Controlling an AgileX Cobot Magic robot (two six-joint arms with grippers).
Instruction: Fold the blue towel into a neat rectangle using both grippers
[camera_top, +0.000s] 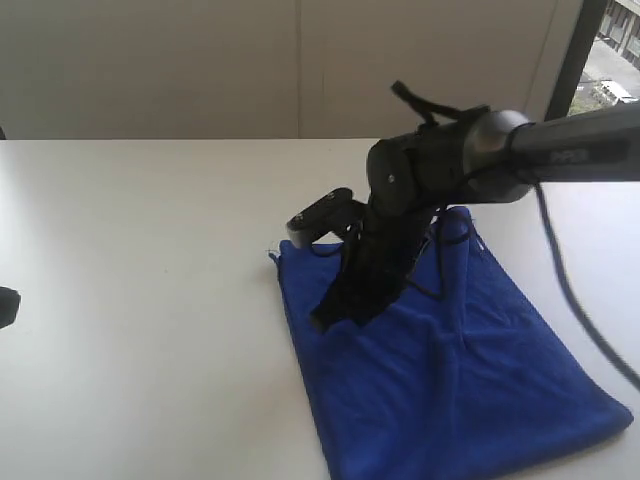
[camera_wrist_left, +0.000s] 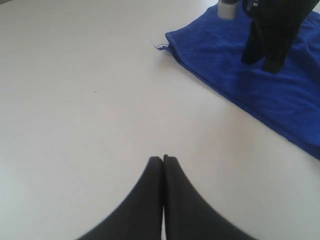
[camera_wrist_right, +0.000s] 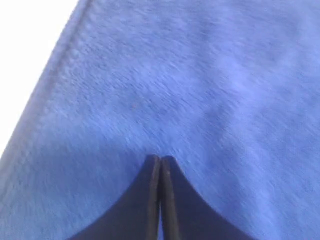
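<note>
The blue towel (camera_top: 460, 380) lies flat on the white table (camera_top: 150, 250) at the front right, with a shallow crease across its middle. My right gripper (camera_top: 335, 315) points down at the towel's near-left part, jaws shut, with nothing between them. In the right wrist view the gripper (camera_wrist_right: 160, 159) has its tips just over the plush cloth (camera_wrist_right: 200, 75), close to a hemmed edge. My left gripper (camera_wrist_left: 163, 159) is shut and empty over bare table, well away from the towel (camera_wrist_left: 260, 90). The left wrist view also shows the right gripper (camera_wrist_left: 261, 59) standing on the cloth.
The right arm (camera_top: 560, 145) reaches in from the right edge, a black cable (camera_top: 575, 300) hanging from it to the right of the towel. A dark bit of the left arm (camera_top: 6, 305) shows at the left edge. A pale wall (camera_top: 200, 60) runs behind the table.
</note>
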